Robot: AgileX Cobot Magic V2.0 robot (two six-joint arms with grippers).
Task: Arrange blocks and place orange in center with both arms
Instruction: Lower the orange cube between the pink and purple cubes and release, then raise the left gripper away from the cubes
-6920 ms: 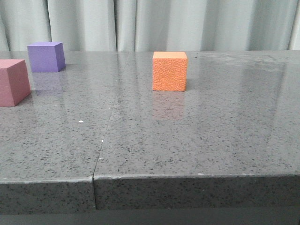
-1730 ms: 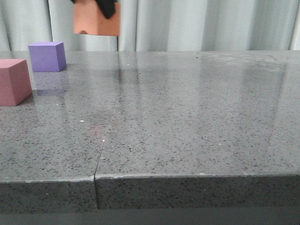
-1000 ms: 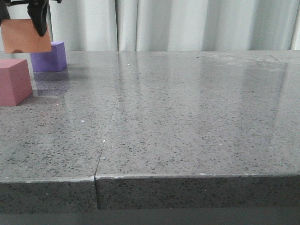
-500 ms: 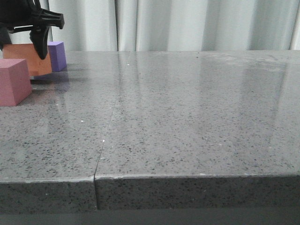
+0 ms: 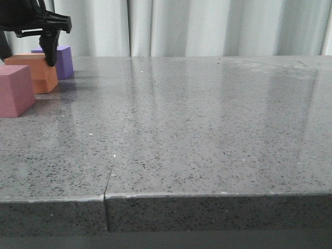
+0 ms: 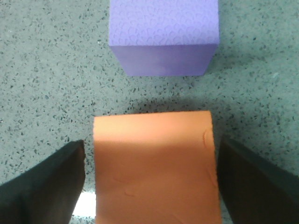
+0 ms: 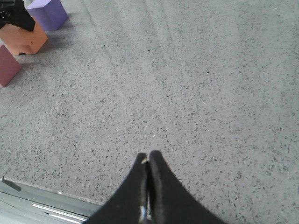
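Observation:
The orange cube (image 5: pixel 39 75) stands on the table at the far left, between the pink cube (image 5: pixel 14 91) in front and the purple cube (image 5: pixel 65 61) behind. My left gripper (image 5: pixel 28 59) straddles the orange cube (image 6: pixel 154 163) from above. Its fingers (image 6: pixel 56 182) are open, with a thin gap on each side. The purple cube (image 6: pixel 163 37) lies just beyond. My right gripper (image 7: pixel 149 156) is shut and empty, low over the table near its front edge, and out of the front view. Its view shows the orange cube (image 7: pixel 28 39), purple cube (image 7: pixel 46 13) and pink cube (image 7: pixel 7 65) far off.
The grey speckled table (image 5: pixel 207 129) has a seam (image 5: pixel 116 150) running front to back left of centre. A pale curtain (image 5: pixel 207 26) hangs behind the far edge. The table's front edge (image 7: pixel 46 198) shows beside my right gripper.
My left gripper carried the orange cube from mid-table up and to the far left, then lowered it between the pink and purple cubes. Its fingers now stand apart from the cube.

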